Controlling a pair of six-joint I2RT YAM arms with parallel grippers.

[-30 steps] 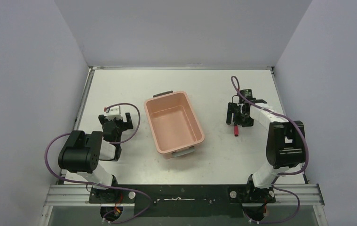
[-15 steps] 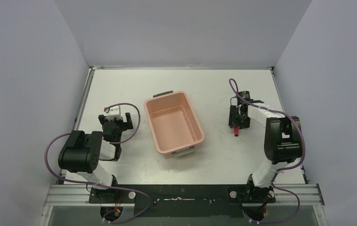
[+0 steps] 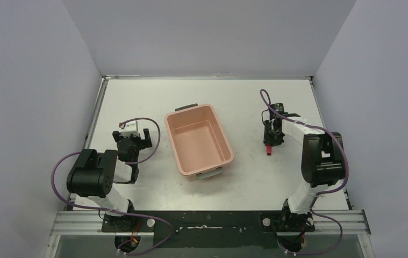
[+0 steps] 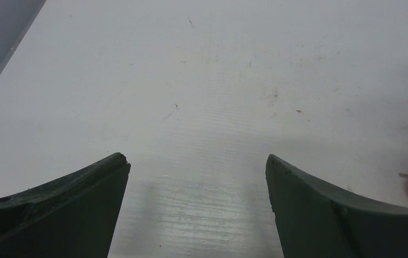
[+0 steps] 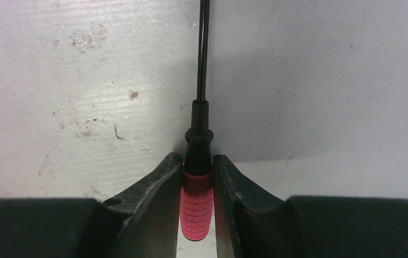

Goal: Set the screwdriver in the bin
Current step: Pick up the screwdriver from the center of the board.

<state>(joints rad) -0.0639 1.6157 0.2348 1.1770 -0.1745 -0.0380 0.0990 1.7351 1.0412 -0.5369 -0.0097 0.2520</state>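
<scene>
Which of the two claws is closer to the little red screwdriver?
The right. The right gripper grips the screwdriver by its red handle; the left gripper sits open on the other side of the bin.

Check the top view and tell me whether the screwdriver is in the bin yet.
No, the screwdriver sits clamped in the right gripper, outside the bin and to its right.

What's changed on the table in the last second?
The right gripper, wide open a second ago, has closed its jaws on the red handle of the screwdriver. The left gripper, open, and the bin stayed where they were.
</scene>
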